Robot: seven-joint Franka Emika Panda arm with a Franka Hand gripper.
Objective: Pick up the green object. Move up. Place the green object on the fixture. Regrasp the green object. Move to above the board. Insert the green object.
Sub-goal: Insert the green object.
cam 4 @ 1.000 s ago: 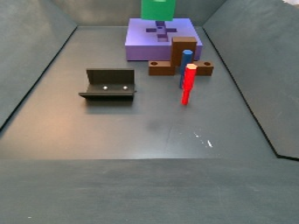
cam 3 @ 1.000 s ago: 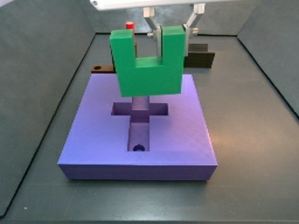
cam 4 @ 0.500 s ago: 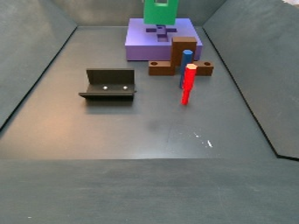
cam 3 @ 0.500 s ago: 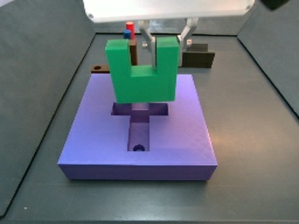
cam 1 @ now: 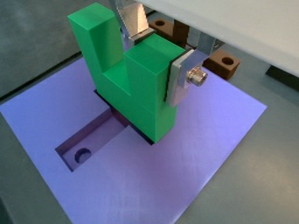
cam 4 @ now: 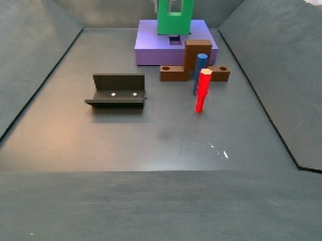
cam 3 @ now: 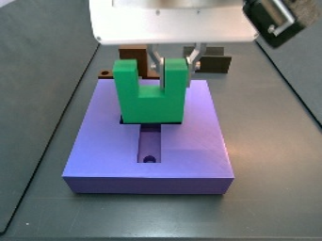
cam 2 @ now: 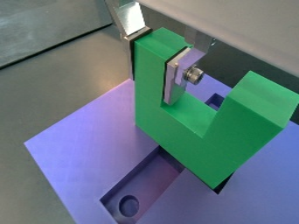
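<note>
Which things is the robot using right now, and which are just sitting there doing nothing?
Using: the green block, pinched on one prong by the gripper over the purple board.

Just sitting: the red peg, the blue peg, the brown block, the dark fixture.

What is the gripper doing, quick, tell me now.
Gripper: closed on one prong of the green object, holding it over the board at the recess.

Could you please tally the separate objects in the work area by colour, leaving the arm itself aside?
Green: 1, the green object, held by the end effector over the board.
Purple: 1, the board.
Brown: 1, brown block.
Red: 1, peg.
Blue: 1, peg.
Dark: 1, the fixture.
Total: 6
</note>
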